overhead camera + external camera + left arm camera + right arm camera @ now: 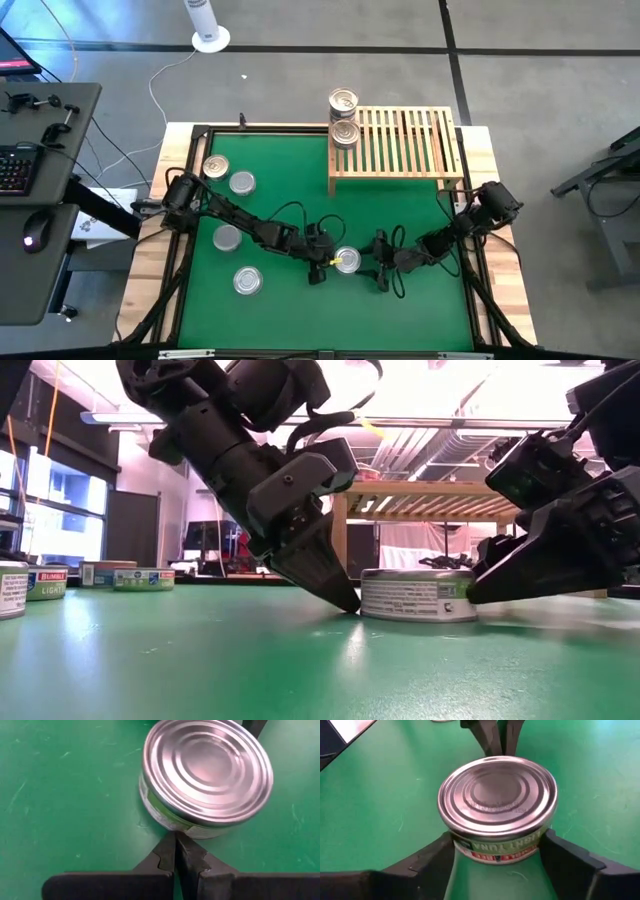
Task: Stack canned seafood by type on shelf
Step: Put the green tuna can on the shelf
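Note:
A squat tin point(347, 261) with a ringed silver top point(497, 795) and a green and white label point(415, 595) stands flat on the green mat near the table's middle front. My left gripper point(177, 842) is shut, with its tips at the tin's left side. My right gripper point(497, 837) is open and comes from the right, one finger on each flank of the tin's right half. The slatted wooden shelf point(400, 145) stands at the mat's far edge, just right of the middle, with two tins point(344, 130) at its far left corner. My left gripper touches the tin's side wall low down point(172, 827) on the side toward the table's left, with its shut fingertips point(350, 603). The fingers slant down from the left. The tin rests flat on the mat. My right gripper's fingertips point(445, 847) lie close against the label on both flanks; I cannot tell whether they touch.
Several loose tins point(227, 238) lie on the mat's left half and show at the left edge of the low view point(45, 582). The wooden table frame point(180, 140) borders the mat. The mat is bare in front of the shelf.

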Motion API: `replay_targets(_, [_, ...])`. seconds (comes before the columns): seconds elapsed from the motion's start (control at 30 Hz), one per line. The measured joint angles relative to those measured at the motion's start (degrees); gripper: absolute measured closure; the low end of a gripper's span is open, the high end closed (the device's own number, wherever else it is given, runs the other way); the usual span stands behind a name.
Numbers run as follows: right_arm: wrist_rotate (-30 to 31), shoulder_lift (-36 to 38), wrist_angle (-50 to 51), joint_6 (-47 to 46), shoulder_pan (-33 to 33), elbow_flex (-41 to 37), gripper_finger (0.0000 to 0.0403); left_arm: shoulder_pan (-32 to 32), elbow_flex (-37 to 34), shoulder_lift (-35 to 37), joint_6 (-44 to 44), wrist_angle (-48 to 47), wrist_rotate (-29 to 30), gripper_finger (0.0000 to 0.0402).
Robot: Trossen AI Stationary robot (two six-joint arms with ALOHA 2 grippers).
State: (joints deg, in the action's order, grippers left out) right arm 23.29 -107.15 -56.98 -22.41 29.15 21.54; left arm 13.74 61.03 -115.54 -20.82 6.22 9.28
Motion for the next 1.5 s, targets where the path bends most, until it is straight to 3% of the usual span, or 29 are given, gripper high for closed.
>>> replay_targets(0.13, [-0.5,0.0,0.6,-0.2,0.0,0.0,0.0149,0.0,-0.1,0.2,0.5,0.1,-0.1,0.0401])
replay_targets(0.23, [-0.6,0.0,0.1,0.4,-0.4,-0.1,0.0141,0.0,-0.2,0.2,0.6,0.7,-0.2,0.0401])
replay_targets(0.5, [-4.4,0.0,-0.8,1.8,-2.8,-0.1,0.0038,0.0,-0.4,0.2,0.5,2.2,-0.8,0.0401])
replay_targets(0.63, [-4.8,0.0,-0.2,3.3,-3.6,1.7,0.0011,0.1,-0.5,0.1,0.1,2.8,-1.2,0.0401])
replay_targets(0.83, [-2.3,0.0,4.6,9.0,-3.5,5.3,0.0008,0.2,-0.5,0.2,0.1,2.8,-1.7,0.0401])
replay_targets(1.07, [-2.7,-1.1,4.9,9.4,-4.4,6.1,0.0008,0.2,-0.7,0.2,-0.1,3.7,-1.4,0.0401])
replay_targets(1.5, [-2.0,-9.8,-10.2,8.6,-4.9,5.7,0.0023,0.3,-0.8,0.4,-0.1,2.0,-0.1,0.0401])
